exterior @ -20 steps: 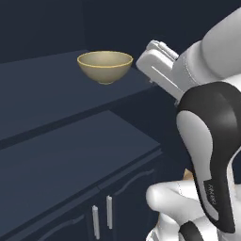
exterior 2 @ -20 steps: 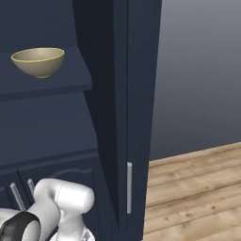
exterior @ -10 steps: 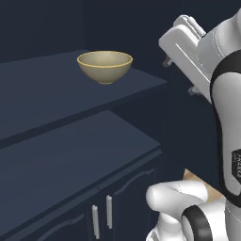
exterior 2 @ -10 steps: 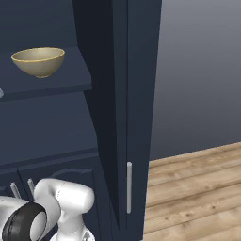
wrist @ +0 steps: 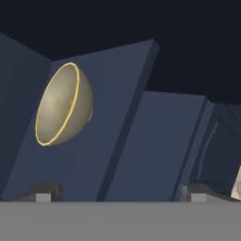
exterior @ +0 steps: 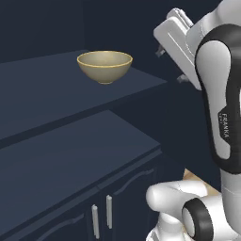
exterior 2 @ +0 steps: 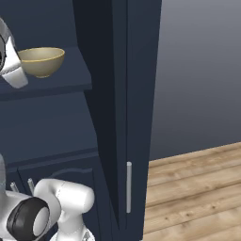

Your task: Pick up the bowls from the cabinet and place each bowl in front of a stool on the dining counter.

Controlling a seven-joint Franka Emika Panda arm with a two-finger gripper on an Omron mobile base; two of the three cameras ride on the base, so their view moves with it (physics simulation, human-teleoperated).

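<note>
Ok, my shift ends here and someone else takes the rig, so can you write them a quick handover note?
Tool: open, holding nothing, rolled sideways and pointed at the cabinet recess.
Tan bowl: upright near the front edge of the upper shelf, untouched; the tool is short of it.
Second bowl and dining counter: cannot be placed from these pictures.
Done: nothing delivered yet, as far as the views tell.
Left: grasp the tan bowl, carry it to the counter in front of a stool, then handle the other bowl.
</note>
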